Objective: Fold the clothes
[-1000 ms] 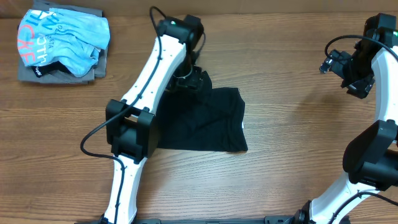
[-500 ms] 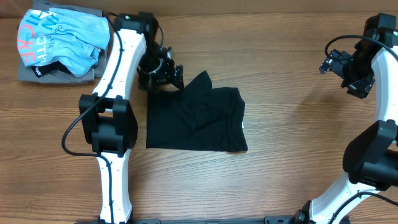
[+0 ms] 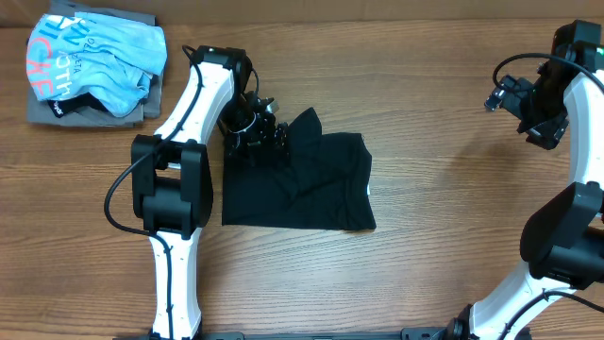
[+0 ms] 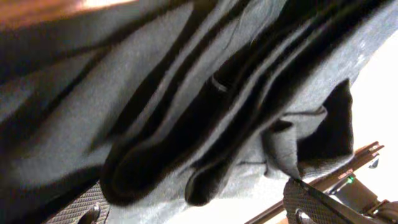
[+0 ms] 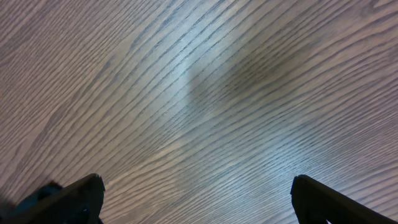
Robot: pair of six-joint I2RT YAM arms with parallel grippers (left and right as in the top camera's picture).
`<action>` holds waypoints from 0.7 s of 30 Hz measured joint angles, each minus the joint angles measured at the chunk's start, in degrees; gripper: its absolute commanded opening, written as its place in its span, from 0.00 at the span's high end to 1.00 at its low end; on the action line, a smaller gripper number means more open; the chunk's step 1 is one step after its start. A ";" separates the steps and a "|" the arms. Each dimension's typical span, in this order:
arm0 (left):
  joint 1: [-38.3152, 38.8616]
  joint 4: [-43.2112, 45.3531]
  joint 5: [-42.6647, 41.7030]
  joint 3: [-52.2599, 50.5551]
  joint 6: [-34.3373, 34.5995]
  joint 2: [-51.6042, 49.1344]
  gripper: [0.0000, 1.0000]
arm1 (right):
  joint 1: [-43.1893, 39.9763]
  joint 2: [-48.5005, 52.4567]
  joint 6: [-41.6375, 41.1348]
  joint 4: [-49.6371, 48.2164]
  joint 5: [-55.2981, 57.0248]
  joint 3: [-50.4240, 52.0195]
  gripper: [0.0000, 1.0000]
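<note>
The clothes, a black T-shirt (image 3: 302, 189), lie partly folded on the middle of the wooden table, with a loose flap sticking up at the top edge. My left gripper (image 3: 257, 135) hovers over the shirt's top left corner, open. In the left wrist view the rumpled black fabric (image 4: 186, 93) fills the frame, and the gripper (image 4: 196, 202) shows only its fingertips (image 4: 81, 208), spread wide at the bottom corners with nothing pinched. My right gripper (image 3: 510, 94) stands open at the far right, well away from the shirt, and between its jaws (image 5: 196, 193) only bare wood shows.
A light blue shirt with coral lettering (image 3: 94, 61) lies on a grey folded garment (image 3: 57, 111) at the back left corner. The right arm's base and cables (image 3: 566, 236) stand along the right edge.
My left arm shifted slightly left and came down over the shirt's top left corner, and its jaws have spread wider. The shirt's flap stays raised. The right arm has not moved.
</note>
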State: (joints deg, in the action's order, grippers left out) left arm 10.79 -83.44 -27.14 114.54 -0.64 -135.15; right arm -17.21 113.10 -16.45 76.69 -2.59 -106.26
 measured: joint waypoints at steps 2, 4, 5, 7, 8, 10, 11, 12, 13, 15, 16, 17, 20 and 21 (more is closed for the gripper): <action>0.00 1.42 -0.20 -0.04 0.00 0.00 0.15 | 0.00 0.00 0.00 -0.02 0.00 0.00 0.00; 0.00 2.73 -0.31 -0.04 -0.02 0.00 0.15 | 0.00 0.00 0.00 -0.04 0.00 0.00 0.00; 0.00 3.45 -0.33 -0.04 0.00 0.00 0.16 | 0.00 0.00 -0.02 0.00 0.02 0.00 0.00; 0.00 4.26 -0.33 -0.04 0.00 0.00 0.16 | 0.00 0.00 -0.02 -0.02 0.02 0.00 0.00; 0.00 4.59 -0.33 -0.07 0.00 0.00 0.17 | 0.00 0.00 0.00 0.02 0.00 0.00 0.00; 0.00 5.14 -0.31 -0.07 0.02 0.00 0.18 | 0.00 0.00 0.00 0.00 0.00 0.00 0.00; 0.00 5.33 -0.31 -0.07 0.02 0.00 0.19 | 0.00 0.00 0.00 0.02 0.00 0.00 0.00; 0.00 5.53 -0.31 -0.07 0.02 0.00 0.21 | 0.00 0.00 -0.02 -0.02 -0.02 0.00 0.00; 0.00 5.66 -0.31 -0.07 0.04 0.00 0.22 | 0.00 0.00 0.00 0.02 0.02 0.00 0.00; 0.00 6.38 -0.28 -0.09 0.11 0.00 0.26 | 0.00 0.00 0.00 -0.02 0.00 0.00 0.00; 0.00 6.88 -0.28 -0.09 0.31 0.00 0.30 | 0.00 0.00 0.00 -0.02 0.02 0.00 0.00; 0.00 7.32 -0.28 -0.09 0.46 0.00 0.33 | 0.00 0.00 -0.02 0.00 0.00 0.00 0.00; 0.00 7.96 -0.22 -0.33 0.66 0.00 0.37 | 0.00 0.00 -0.02 0.00 0.00 0.00 0.00; 0.00 8.07 -0.07 -0.52 0.66 0.00 0.37 | 0.00 0.00 0.00 -0.04 0.02 0.00 0.00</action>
State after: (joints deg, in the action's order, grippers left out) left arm 10.79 -75.37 -27.20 114.02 0.01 -135.15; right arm -17.21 113.10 -16.45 76.64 -2.57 -106.26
